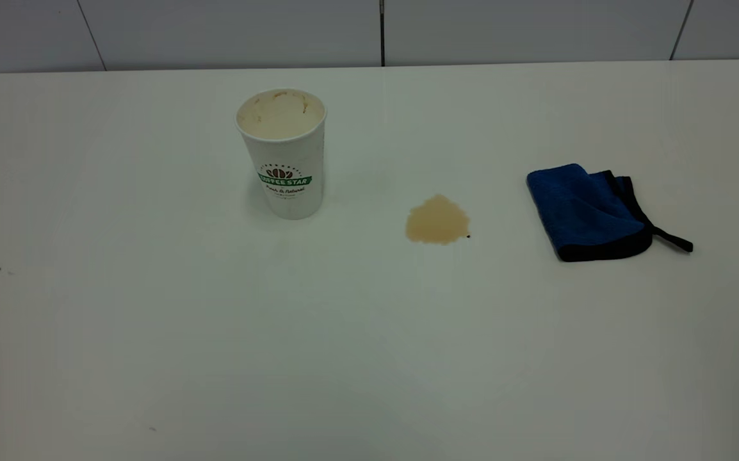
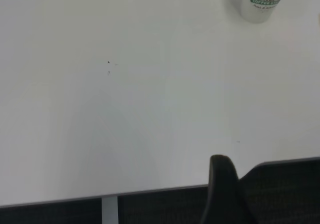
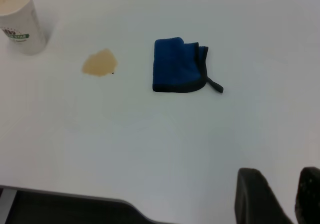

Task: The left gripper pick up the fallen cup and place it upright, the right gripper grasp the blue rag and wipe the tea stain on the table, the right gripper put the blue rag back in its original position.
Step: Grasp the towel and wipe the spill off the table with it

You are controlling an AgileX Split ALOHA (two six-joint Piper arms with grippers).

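Blue rag (image 1: 590, 212) near table (image 1: 369, 358) right edge: soft, floppy; pinch thick fold. Right gripper (image 3: 280, 196) part shut; left can't tell.

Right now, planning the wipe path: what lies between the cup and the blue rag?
Only the tea stain lies between the cup and the blue rag, on otherwise bare table; the exterior view shows it.

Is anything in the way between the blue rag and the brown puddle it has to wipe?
No. Only bare white table lies between the blue rag and the tea stain. The cup stands upright on the stain's far side.
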